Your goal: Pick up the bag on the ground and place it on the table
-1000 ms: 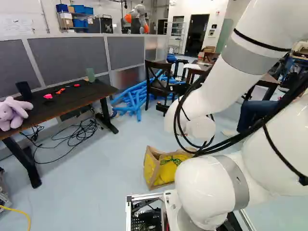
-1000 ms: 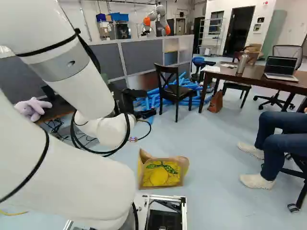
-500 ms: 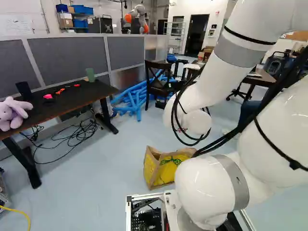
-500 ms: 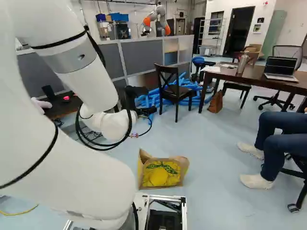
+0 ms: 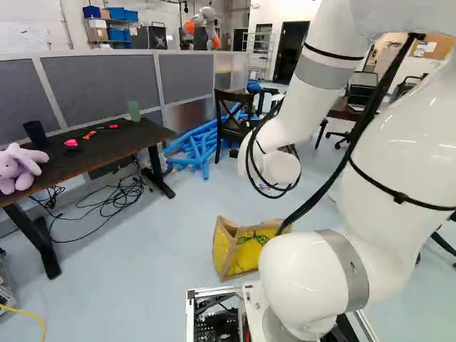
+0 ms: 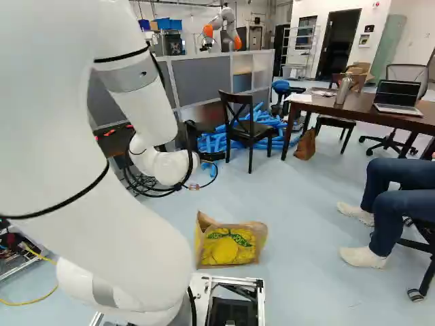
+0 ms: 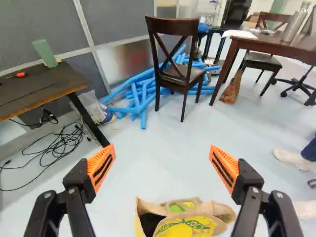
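My gripper point(image 6: 189, 136) shows partly as a dark shape beyond the arm in the right base view; its fingertips are hidden there. In the wrist view the gripper point(image 7: 162, 158) stands wide open, orange pads apart, nothing between them. The yellow and brown bag point(image 5: 239, 249) sits upright on the floor just ahead of the base, its top open. In the wrist view the bag point(image 7: 190, 224) lies below the gap between the fingers, untouched. A dark table point(image 5: 92, 146) stands at the left of the left base view, and a brown table point(image 6: 326, 109) at the right of the right base view.
A plush toy point(image 5: 18, 167) and small items lie on the dark table; cables point(image 5: 117, 199) lie under it. A wooden chair point(image 6: 248, 125) stands before blue tubes point(image 7: 140, 94). A seated person's legs point(image 6: 397, 197) are right of the bag. Another robot point(image 6: 223, 27) is behind the partition.
The arm has swung, its wrist end shifting left in the left base view and right in the right base view. Bag and base have stayed put.
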`<state>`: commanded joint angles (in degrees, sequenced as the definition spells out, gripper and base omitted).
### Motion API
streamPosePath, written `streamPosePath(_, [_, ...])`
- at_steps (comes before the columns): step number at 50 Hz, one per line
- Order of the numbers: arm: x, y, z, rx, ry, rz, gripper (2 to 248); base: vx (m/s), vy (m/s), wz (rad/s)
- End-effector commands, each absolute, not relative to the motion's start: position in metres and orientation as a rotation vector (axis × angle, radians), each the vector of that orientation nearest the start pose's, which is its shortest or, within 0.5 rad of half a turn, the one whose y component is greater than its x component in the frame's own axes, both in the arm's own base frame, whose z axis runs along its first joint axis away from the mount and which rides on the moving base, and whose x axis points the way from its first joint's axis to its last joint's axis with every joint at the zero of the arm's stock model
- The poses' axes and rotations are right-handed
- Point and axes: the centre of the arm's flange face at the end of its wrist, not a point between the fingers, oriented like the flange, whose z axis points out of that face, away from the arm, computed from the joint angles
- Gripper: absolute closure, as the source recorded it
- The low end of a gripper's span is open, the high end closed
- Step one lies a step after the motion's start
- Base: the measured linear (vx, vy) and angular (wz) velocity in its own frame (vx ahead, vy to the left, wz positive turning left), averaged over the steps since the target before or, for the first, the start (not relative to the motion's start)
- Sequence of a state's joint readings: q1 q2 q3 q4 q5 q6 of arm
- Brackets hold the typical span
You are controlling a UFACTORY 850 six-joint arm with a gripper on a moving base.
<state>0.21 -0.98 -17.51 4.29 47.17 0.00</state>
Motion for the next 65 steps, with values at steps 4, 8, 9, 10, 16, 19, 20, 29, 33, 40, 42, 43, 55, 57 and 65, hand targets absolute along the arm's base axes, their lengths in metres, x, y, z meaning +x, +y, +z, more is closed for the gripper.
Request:
streamPosePath(4, [0.360,-0.004,0.343,-2.704,0.141,-1.637,3,0.000,0.000,0.000])
streamPosePath(8, [0.367,-0.005,0.338,-2.726,0.173,-1.607,3,0.000,0.000,0.000])
streamPosePath(9, [0.369,-0.005,0.337,-2.731,0.181,-1.599,3,0.000,0.000,0.000])
streamPosePath(10, [0.371,-0.005,0.336,-2.736,0.188,-1.592,3,0.000,0.000,0.000])
streamPosePath(16, [0.381,-0.004,0.327,-2.765,0.233,-1.546,3,0.000,0.000,0.000])
streamPosePath(19, [0.386,-0.004,0.323,-2.779,0.255,-1.523,3,0.000,0.000,0.000])
streamPosePath(20, [0.388,-0.004,0.322,-2.783,0.263,-1.515,3,0.000,0.000,0.000])
streamPosePath(29, [0.403,0.000,0.309,-2.819,0.319,-1.446,3,0.000,0.000,0.000])
streamPosePath(33, [0.409,0.003,0.303,-2.833,0.337,-1.415,3,0.000,0.000,0.000])
streamPosePath(40, [0.419,0.009,0.293,-2.857,0.368,-1.358,3,0.000,0.000,0.000])
streamPosePath(42, [0.422,0.011,0.290,-2.864,0.377,-1.341,3,0.000,0.000,0.000])
streamPosePath(43, [0.424,0.012,0.288,-2.867,0.382,-1.332,3,0.000,0.000,0.000])
streamPosePath(55, [0.438,0.025,0.269,-2.905,0.442,-1.225,3,0.000,0.000,0.000])
streamPosePath(57, [0.439,0.027,0.266,-2.911,0.453,-1.207,3,0.000,0.000,0.000])
streamPosePath(65, [0.446,0.037,0.253,-2.933,0.496,-1.133,3,0.000,0.000,0.000])
